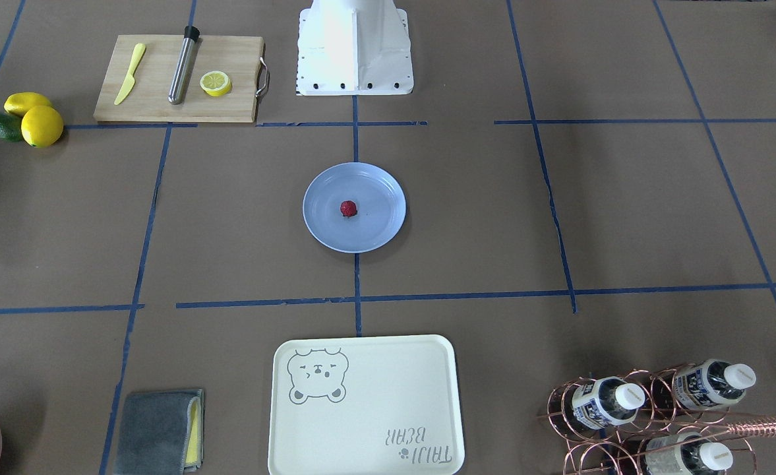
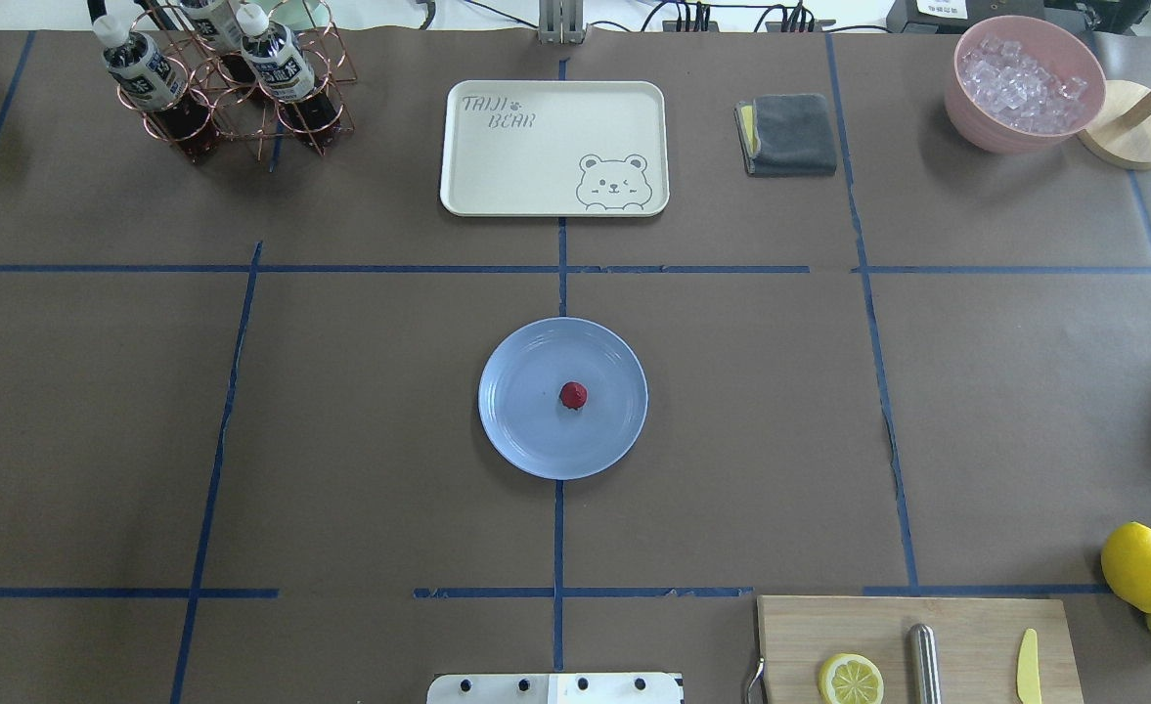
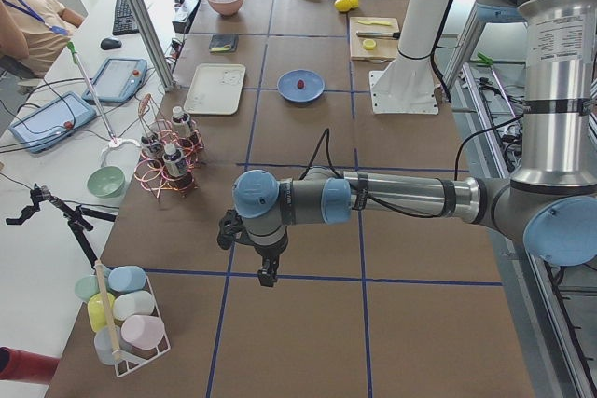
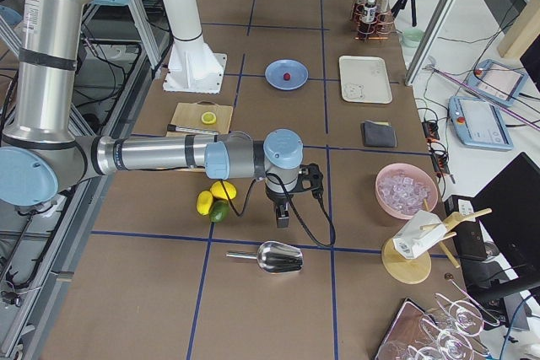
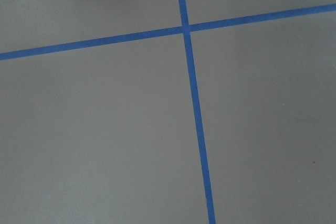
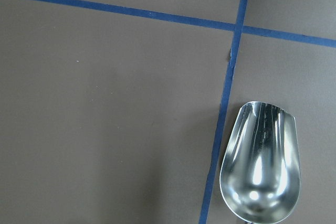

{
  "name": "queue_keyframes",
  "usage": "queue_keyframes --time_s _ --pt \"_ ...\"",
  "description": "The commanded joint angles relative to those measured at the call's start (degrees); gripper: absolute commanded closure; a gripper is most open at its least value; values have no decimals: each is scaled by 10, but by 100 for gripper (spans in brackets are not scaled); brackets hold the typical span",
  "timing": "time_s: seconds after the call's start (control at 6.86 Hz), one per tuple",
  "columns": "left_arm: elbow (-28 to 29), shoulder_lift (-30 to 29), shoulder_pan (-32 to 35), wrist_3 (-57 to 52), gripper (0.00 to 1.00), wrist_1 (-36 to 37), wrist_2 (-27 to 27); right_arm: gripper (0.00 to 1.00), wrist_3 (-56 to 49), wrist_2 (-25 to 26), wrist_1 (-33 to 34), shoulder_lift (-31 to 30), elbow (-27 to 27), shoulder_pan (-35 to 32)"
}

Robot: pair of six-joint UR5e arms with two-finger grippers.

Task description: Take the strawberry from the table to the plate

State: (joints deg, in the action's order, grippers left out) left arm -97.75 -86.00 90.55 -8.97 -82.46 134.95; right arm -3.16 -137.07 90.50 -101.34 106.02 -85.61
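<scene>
Strawberry (image 1: pixel 348 208) is sitting in the middle of the plate (image 1: pixel 378 227), well apart from both sets of fingers. Left fingers (image 3: pixel 268 277) are hanging over bare table (image 1: pixel 229 218) above a blue tape cross (image 5: pixel 185 28); spread or pressed together, cannot tell. Right fingers (image 4: pixel 282 221) are hanging near the metal scoop (image 4: pixel 272 256), lemons (image 4: pixel 215 196) just beside the arm; finger state also cannot tell.

The cream tray (image 2: pixel 553 147) reads "TAIJI BEAR" by a bear drawing.
</scene>
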Motion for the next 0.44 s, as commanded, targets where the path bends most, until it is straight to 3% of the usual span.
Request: queue_keyframes --time_s 0.0,0.29 --pt "-2 -2 1 55 0 -1 0 0 0 -1 1 -1 -4 0" --pt "5 -4 0 54 0 -32 -1 0 0 -1 1 0 -2 0"
